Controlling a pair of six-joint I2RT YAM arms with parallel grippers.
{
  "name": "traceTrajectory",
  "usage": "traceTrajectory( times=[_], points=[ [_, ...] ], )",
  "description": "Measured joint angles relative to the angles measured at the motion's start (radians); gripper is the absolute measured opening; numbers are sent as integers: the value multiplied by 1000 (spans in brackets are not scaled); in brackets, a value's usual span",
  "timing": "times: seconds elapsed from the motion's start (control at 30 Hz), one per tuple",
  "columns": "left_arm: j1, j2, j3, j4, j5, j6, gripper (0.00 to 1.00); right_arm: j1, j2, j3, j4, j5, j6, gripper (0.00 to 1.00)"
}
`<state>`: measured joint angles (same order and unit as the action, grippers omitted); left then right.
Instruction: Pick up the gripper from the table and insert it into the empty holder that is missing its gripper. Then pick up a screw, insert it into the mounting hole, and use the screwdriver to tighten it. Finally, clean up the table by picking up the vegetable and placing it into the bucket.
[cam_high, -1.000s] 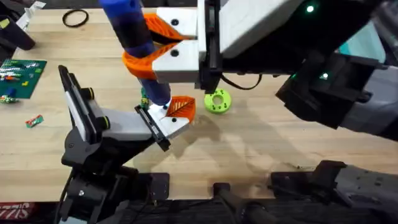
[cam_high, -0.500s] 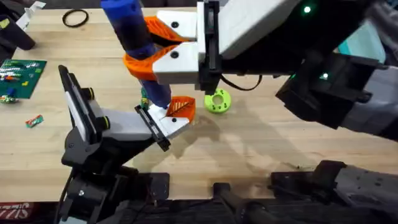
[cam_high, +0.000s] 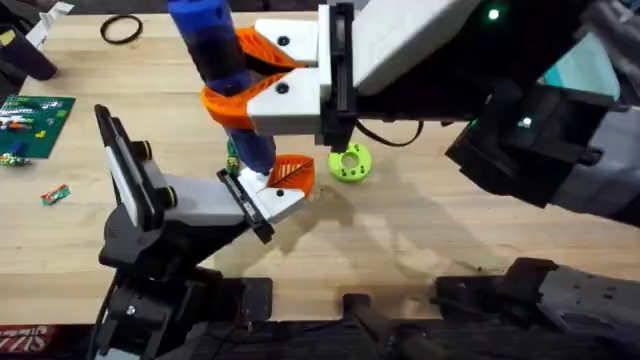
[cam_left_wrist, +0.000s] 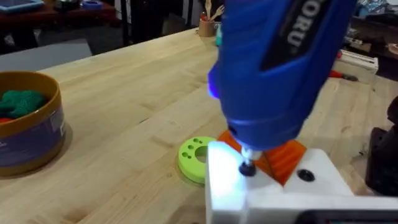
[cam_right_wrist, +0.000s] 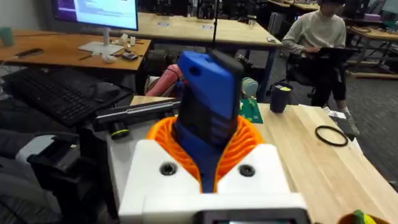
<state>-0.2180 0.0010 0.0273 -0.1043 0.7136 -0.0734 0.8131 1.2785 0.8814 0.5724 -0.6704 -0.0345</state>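
Right gripper (cam_high: 235, 75) clamps screwdriver (cam_high: 215, 60) upright on holder (cam_high: 265, 200) (mid-table, green disc right beside it); left gripper's state: can't tell.

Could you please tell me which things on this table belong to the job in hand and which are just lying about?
Part of the job:
screwdriver, gripped by the right gripper
gripper, seated in the holder
screw under the driver tip
bucket with a green vegetable

Lying about:
green disc
black ring
circuit board
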Motion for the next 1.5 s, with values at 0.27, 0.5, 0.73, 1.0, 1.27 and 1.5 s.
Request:
traceTrajectory(
  times=[0.27, 0.5, 0.73, 1.0, 1.27, 1.5],
  points=[
    [0, 0, 0, 0, 0, 0, 17, 0, 0, 0, -2, 0, 0, 61],
    [0, 0, 0, 0, 0, 0, 17, 0, 0, 0, 2, -1, -1, 61],
    [0, 0, 0, 11, -4, 1, 17, 0, 15, -21, 137, -12, 16, 61],
    [0, 0, -1, 3, -3, 1, 17, -20, -56, -22, 222, -8, 16, 61],
    [0, 0, -1, 3, -3, 1, 17, -49, -57, -22, 180, -12, 13, 61],
    [0, 0, -1, 3, -3, 1, 17, -202, -57, -21, -70, -5, -11, 61]
  ],
)
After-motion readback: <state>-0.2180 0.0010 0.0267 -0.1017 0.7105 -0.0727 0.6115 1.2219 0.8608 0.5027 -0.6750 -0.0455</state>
